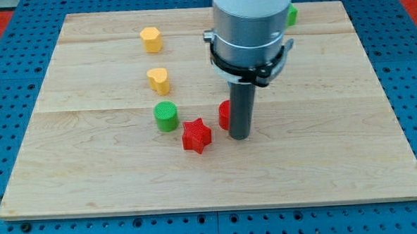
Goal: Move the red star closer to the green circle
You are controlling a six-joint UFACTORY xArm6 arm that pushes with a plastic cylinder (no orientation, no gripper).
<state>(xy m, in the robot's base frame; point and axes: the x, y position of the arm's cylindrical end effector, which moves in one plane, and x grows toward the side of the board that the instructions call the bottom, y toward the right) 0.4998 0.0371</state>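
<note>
red star [196, 136]: ridged, six-pointed, flat | just right of green circle [165, 116] | my tip [240, 137] right of star, no jaws

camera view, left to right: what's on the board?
Yellow hexagon block, yellow heart block, green circle, red star, my tip, green block at the top edge. Red block behind the rod omitted.

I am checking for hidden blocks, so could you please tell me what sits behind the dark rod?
A red block peeks out at the view's left of the dark rod, just above my tip; its shape is mostly covered.
</note>
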